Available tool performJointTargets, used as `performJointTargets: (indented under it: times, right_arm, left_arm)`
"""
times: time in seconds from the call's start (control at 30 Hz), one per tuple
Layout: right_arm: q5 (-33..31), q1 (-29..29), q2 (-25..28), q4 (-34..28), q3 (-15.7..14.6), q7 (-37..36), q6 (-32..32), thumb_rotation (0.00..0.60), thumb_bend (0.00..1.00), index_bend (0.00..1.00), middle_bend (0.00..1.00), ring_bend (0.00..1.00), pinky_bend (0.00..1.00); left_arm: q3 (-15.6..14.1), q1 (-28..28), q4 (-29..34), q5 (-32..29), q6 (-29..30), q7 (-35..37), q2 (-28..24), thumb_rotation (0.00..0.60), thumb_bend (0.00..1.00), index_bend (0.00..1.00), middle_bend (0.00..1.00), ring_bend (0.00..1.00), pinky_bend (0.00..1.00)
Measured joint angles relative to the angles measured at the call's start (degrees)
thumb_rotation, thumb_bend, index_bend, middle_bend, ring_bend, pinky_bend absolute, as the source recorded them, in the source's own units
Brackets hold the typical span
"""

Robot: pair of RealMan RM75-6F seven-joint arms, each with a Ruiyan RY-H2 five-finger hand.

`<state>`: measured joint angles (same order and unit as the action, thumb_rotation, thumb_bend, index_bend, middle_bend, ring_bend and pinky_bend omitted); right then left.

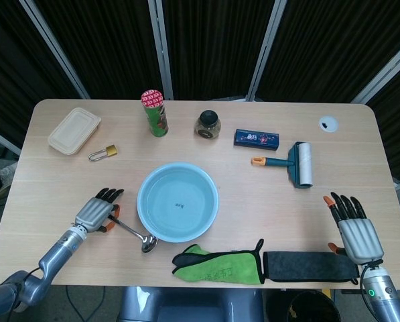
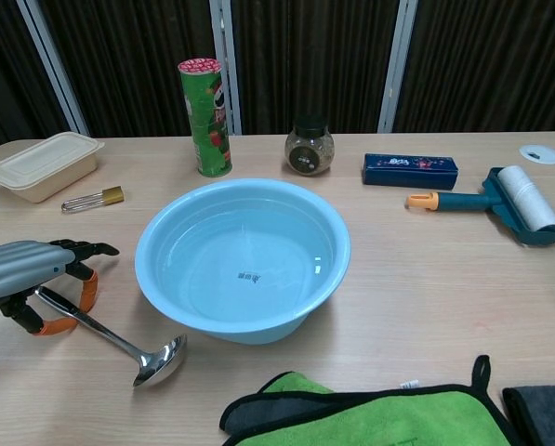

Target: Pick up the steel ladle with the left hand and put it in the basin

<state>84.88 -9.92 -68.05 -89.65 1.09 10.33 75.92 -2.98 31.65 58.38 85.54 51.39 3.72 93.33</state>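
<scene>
The steel ladle lies on the table left of the light blue basin, its bowl by the basin's near-left rim. My left hand is over the far end of the handle, which runs between the thumb and the fingers; it pinches the handle there. The ladle's bowl still rests on the wood. In the head view my right hand is held open above the table's near right, holding nothing. The chest view does not show it.
Along the back stand a lunch box, a padlock, a chip can, a jar, a blue box and a lint roller. A green cloth and dark towel lie at the front edge.
</scene>
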Motion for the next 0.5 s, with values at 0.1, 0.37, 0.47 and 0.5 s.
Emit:
performJointTargets:
  times: [0.1,0.37,0.47,0.5]
  right_arm:
    - [0.0,0.0,0.0,0.0,0.0,0.0,0.0,0.600,0.00,0.00,0.00,0.00,0.00]
    - [0.2,-0.1,-0.1,0.0,-0.1,0.2,-0.1,0.600,0.00,0.00,0.00,0.00,0.00]
    - [0.2,-0.1,-0.1,0.0,-0.1,0.2,-0.1,0.600,0.00,0.00,0.00,0.00,0.00]
    - [0.4,-0.1,-0.2,-0.1,-0.2,0.3,-0.1,0.600,0.00,0.00,0.00,0.00,0.00]
  left_arm:
    - [-0.2,-0.1,0.4,0.1,0.3,0.1,-0.4,0.600,0.46,0.57,0.00,0.00,0.00]
    - [-0.7,-0.6,2.0,0.5,1.0,0.3,-1.4,0.600,0.47,0.59,0.00,0.00,0.00]
    - [-1.3,-1.3,3.5,1.3,2.6,0.4,-2.3,0.600,0.48,0.60,0.00,0.00,0.00]
    - [-1.6,-1.6,4.1,1.7,3.5,0.4,-2.7,0.600,0.49,0.60,0.00,0.00,0.00]
